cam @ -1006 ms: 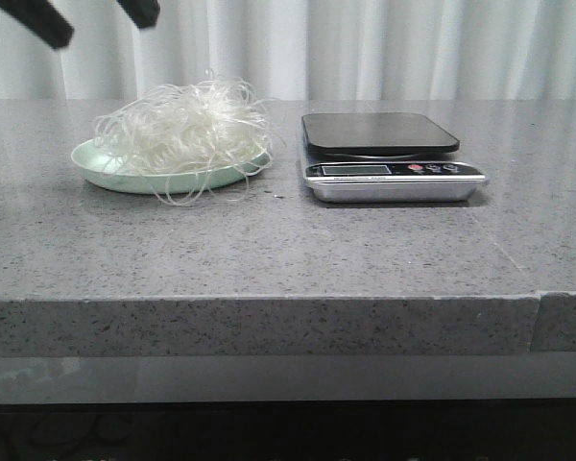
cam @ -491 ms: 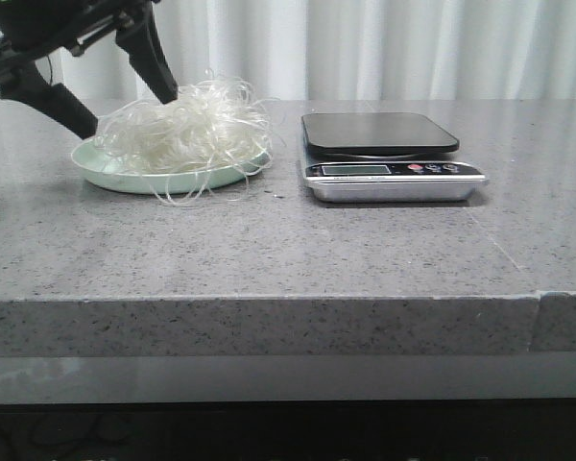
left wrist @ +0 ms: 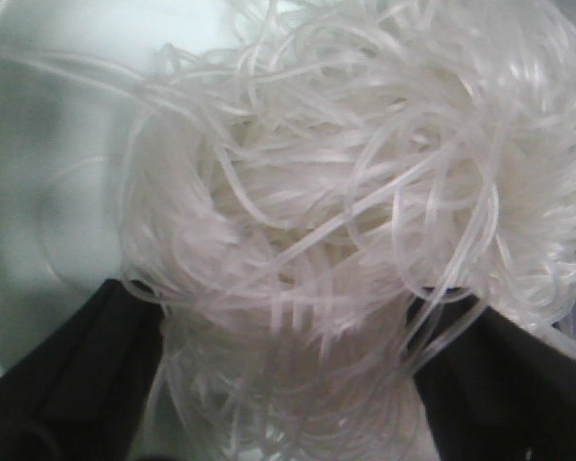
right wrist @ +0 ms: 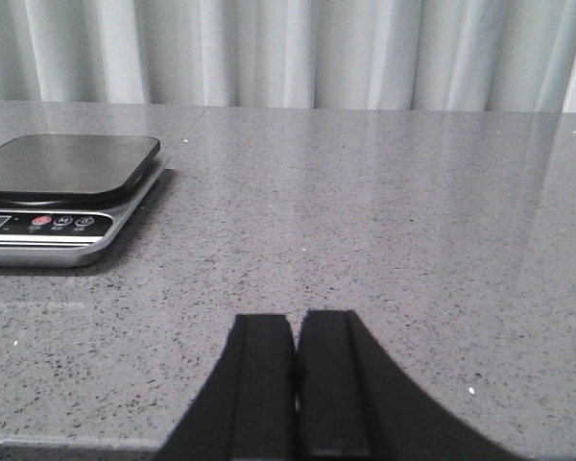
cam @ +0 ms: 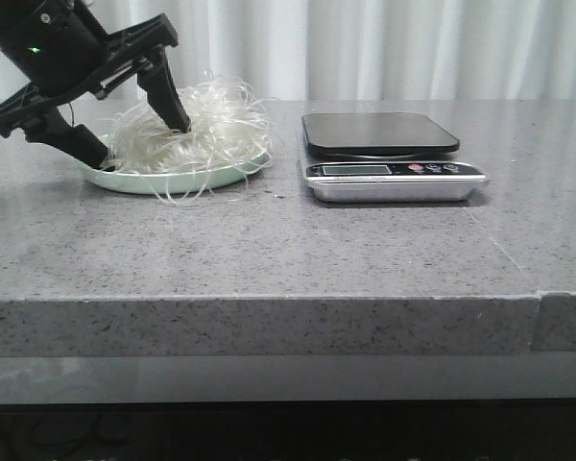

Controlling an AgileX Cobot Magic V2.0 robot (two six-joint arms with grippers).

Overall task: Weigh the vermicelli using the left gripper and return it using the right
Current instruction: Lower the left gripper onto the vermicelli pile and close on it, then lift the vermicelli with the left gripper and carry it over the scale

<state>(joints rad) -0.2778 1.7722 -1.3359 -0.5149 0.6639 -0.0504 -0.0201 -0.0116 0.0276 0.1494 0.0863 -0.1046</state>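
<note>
The vermicelli [cam: 211, 127], a fluffy tangle of thin translucent white strands, lies on a pale mint-green plate [cam: 221, 177] at the left of the table. My left gripper [cam: 134, 134] is open, tilted down into the pile, one finger on each side of a clump. In the left wrist view the strands [left wrist: 346, 192] fill the gap between the two black fingers [left wrist: 77, 375], over the plate [left wrist: 48, 192]. A kitchen scale [cam: 389, 154] with a black platform stands to the right of the plate. My right gripper [right wrist: 296, 327] is shut and empty, low over the table.
The scale also shows in the right wrist view [right wrist: 62, 192], to one side of the right gripper. Loose noodle loops [cam: 187, 195] hang over the plate's front rim. White curtains [cam: 413, 48] hang behind the grey stone table [cam: 288, 250], whose front edge is near.
My left gripper came down from above the plate and pushed its open fingers into the left part of the vermicelli. The right gripper view has no earlier frame.
</note>
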